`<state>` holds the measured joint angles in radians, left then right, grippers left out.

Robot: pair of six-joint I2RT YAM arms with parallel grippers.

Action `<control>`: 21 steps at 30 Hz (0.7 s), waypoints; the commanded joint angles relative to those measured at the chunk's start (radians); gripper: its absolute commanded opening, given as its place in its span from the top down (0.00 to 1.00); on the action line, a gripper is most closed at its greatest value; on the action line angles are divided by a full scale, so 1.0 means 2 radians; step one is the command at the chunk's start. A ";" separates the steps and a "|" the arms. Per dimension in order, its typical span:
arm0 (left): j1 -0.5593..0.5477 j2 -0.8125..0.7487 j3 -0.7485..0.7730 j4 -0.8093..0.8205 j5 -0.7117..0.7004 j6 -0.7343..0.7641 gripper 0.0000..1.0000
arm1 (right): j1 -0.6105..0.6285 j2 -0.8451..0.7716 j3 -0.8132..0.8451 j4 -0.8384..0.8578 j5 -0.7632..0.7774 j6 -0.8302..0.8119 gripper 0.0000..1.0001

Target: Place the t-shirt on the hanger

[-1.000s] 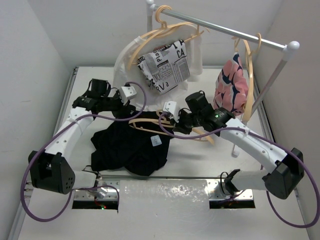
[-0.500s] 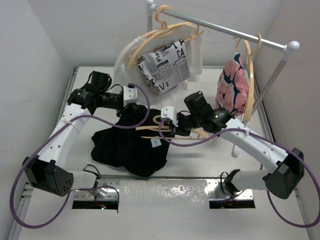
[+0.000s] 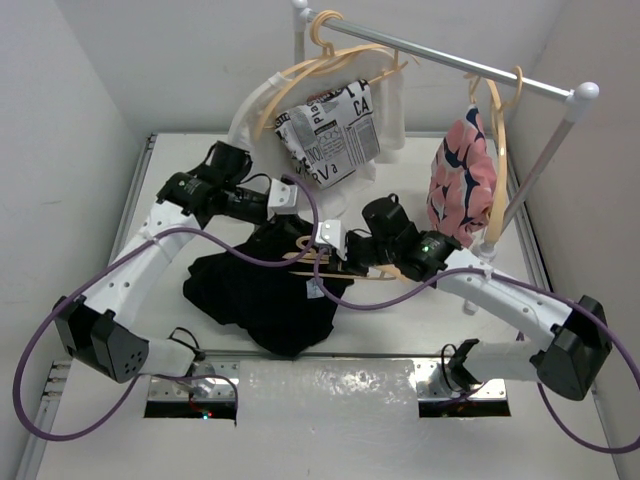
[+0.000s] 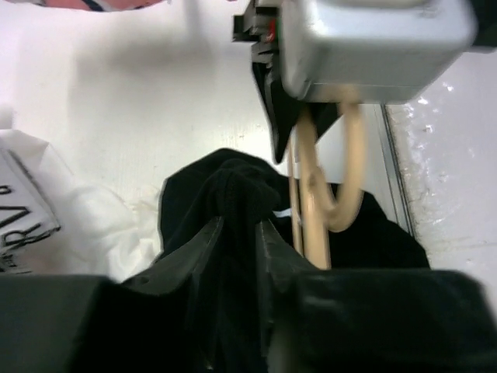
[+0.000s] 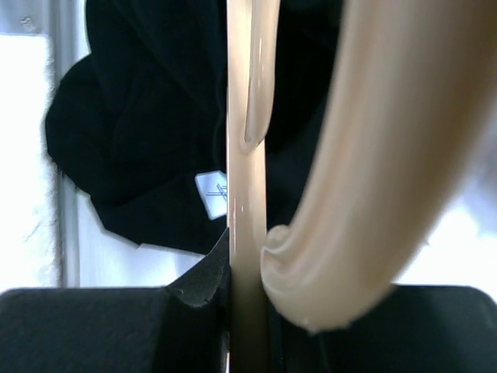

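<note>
The left gripper (image 4: 239, 225) is pinched narrow on a raised fold of the black t-shirt (image 4: 225, 183), with the cloth bunched between its two dark fingers (image 4: 194, 252) at the bottom of the left wrist view. Just right of that fold hangs the pale tan hanger (image 5: 247, 116). Its hook curls below the grey housing of the other arm at the top of the view, and whether it touches the cloth cannot be told. The right gripper (image 5: 247, 249) is closed on the hanger's thin stem, which runs straight up the middle of the right wrist view. The thick hook sweeps across the right side, and the shirt's small white label (image 5: 211, 194) shows behind it, left of the stem. From above, both grippers meet near the centre of the frame. The rest of the shirt spreads over the white table (image 3: 380, 315), down and to the left of them. Farther up the frame, a metal rail (image 3: 450, 60) carries a white newsprint-lettered garment (image 3: 330, 130) at upper centre and a pink-and-navy garment (image 3: 460, 170) at upper right.
</note>
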<state>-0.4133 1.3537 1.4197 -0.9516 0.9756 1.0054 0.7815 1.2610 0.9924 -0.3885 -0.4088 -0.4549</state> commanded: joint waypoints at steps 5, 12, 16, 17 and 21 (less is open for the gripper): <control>-0.010 -0.009 -0.046 0.038 -0.076 -0.050 0.18 | 0.002 -0.001 -0.114 0.221 0.016 0.075 1.00; 0.039 -0.047 -0.069 0.124 -0.138 -0.156 0.01 | 0.001 0.061 -0.153 0.313 0.003 0.106 1.00; 0.074 -0.059 -0.065 0.116 -0.161 -0.154 0.04 | 0.000 0.078 -0.147 0.314 0.000 0.103 1.00; 0.083 -0.062 -0.065 0.108 -0.159 -0.132 0.15 | 0.001 0.079 -0.147 0.313 0.000 0.102 1.00; 0.115 -0.065 -0.111 0.067 -0.163 -0.038 0.61 | 0.001 0.080 -0.147 0.312 -0.009 0.100 1.00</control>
<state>-0.2150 1.2449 1.2705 -0.7757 0.6697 0.7879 0.7815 1.4250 0.6716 0.1493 -0.3870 -0.2638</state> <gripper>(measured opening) 0.441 0.144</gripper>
